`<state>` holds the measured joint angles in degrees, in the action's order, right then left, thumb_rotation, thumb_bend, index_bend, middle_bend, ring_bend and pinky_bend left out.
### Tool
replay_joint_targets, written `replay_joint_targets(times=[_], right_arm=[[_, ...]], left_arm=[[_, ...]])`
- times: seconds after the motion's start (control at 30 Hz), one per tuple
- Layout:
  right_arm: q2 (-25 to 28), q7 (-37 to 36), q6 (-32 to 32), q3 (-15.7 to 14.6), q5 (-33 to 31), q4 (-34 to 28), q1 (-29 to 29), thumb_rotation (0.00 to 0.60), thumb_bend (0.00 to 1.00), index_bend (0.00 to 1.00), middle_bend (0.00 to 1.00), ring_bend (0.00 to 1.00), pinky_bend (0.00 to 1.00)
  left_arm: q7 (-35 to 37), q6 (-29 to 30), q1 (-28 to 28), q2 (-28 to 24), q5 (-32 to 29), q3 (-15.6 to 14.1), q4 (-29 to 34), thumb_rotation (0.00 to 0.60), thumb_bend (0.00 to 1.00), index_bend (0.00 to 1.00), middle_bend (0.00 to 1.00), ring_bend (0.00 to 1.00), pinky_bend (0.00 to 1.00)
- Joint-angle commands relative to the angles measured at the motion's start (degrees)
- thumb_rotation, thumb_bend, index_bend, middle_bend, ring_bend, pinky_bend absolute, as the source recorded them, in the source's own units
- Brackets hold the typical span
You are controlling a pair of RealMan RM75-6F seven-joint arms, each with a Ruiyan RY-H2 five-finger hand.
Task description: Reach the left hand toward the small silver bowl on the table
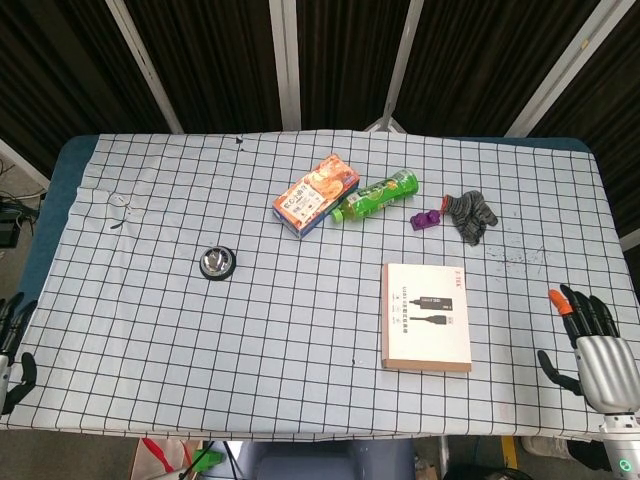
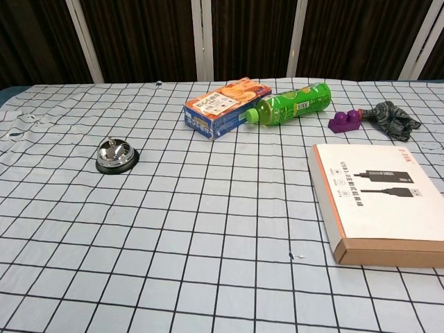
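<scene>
The small silver bowl point(image 1: 215, 262) is a shiny domed piece on a black base, left of the table's middle; in the chest view the silver bowl point(image 2: 116, 155) stands alone on the checked cloth. My left hand point(image 1: 10, 348) shows only at the far left edge of the head view, off the table's front left corner, far from the bowl, fingers apart and holding nothing. My right hand point(image 1: 597, 352) hangs past the front right corner, fingers extended and empty. Neither hand shows in the chest view.
An orange snack box point(image 1: 316, 194) and a green bottle point(image 1: 377, 195) lie at the back centre. A purple block point(image 1: 427, 217) and a grey glove point(image 1: 470, 214) lie right of them. A white cable box point(image 1: 427, 316) sits front right.
</scene>
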<state>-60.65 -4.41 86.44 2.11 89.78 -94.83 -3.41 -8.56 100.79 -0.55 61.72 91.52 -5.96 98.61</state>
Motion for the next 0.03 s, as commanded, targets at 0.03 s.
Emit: replay_joint_targets(times=[0.03], right_arm=[[0.0,-0.3,-0.1,0.0,0.0,0.0,-0.1,0.6,0.39,0.08,0.0,0.0,0.0]], left_arm=[[0.6,-0.1,0.4,0.3,0.1,0.5,-0.6,0.6,0.91,0.0,0.0,0.0,0.0]])
